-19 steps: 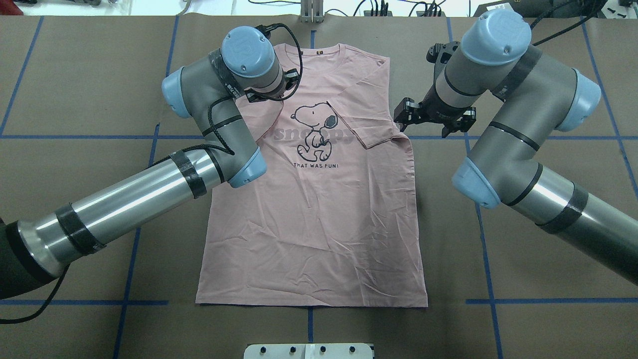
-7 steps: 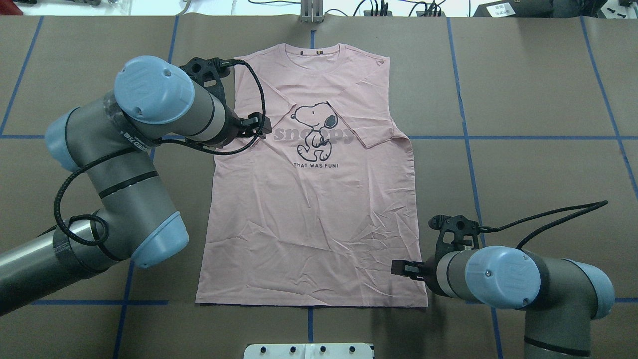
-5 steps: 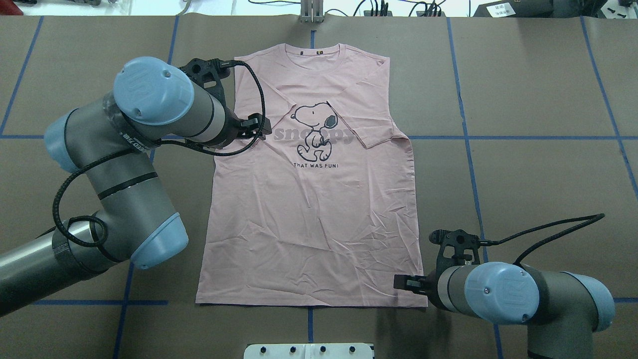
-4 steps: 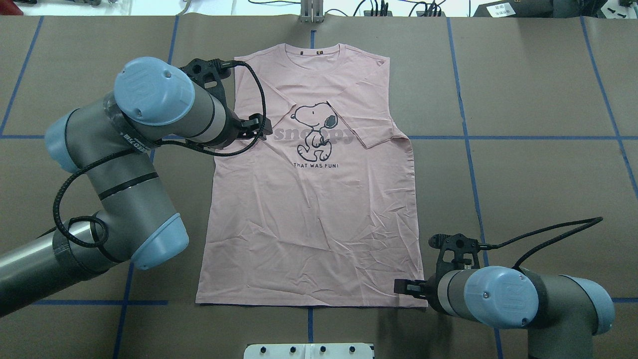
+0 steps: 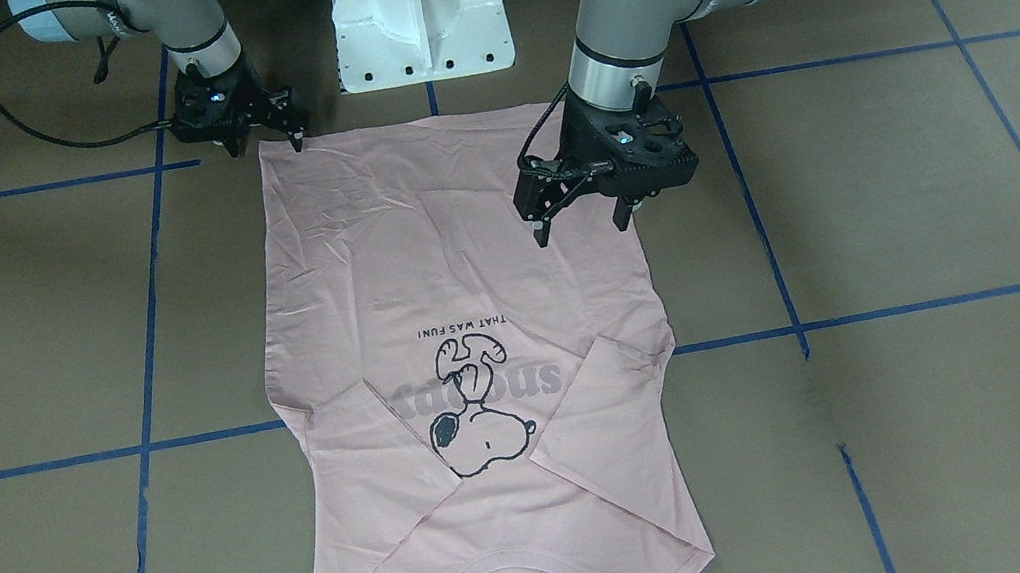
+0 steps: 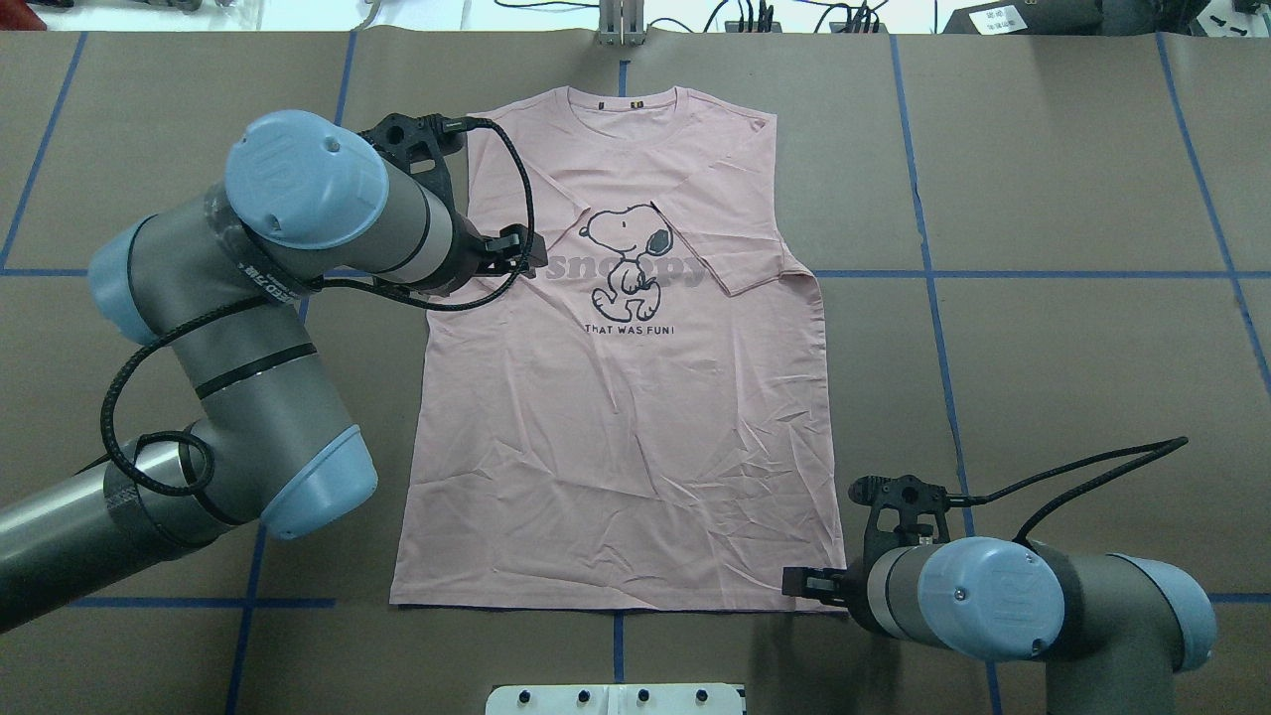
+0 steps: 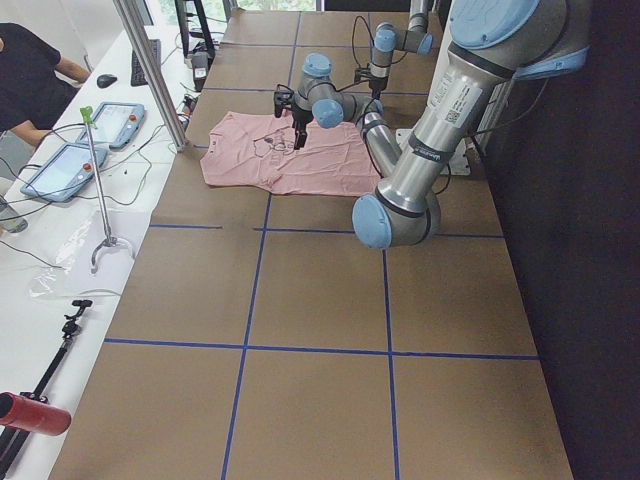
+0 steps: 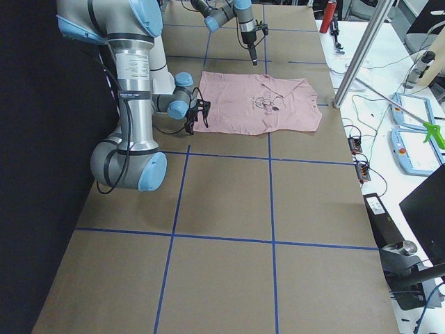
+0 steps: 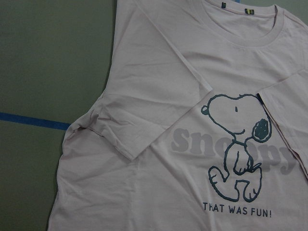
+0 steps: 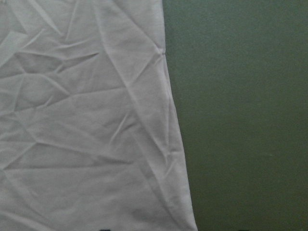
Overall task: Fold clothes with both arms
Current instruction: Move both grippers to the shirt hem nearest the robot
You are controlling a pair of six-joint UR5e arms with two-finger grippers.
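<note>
The clothes, one pale pink T-shirt [image 5: 456,264] with a Snoopy print, lie flat on the brown table, collar away from the robot. Both sleeves are folded in over the chest [image 6: 635,179]. My left gripper [image 5: 581,223] hangs open above the shirt's left side, near the folded left sleeve [image 9: 120,139]; nothing is between its fingers. My right gripper [image 5: 265,147] stands open low at the hem's right corner [image 6: 839,601], with a fingertip [image 5: 299,143] at the cloth edge. The right wrist view shows the shirt's side edge [image 10: 171,115] on bare table.
The white pedestal base [image 5: 421,27] stands just behind the hem. Blue tape lines [image 6: 933,273] cross the brown table cover. A side bench with tablets [image 7: 70,160], a metal post [image 7: 150,70] and a seated person [image 7: 25,70] lie beyond the collar end.
Both arms have left the sleeves. The right gripper swung from the right sleeve to the hem's right corner and kept sinking toward the robot. The left gripper pulled back leftward, then held nearly still.
</note>
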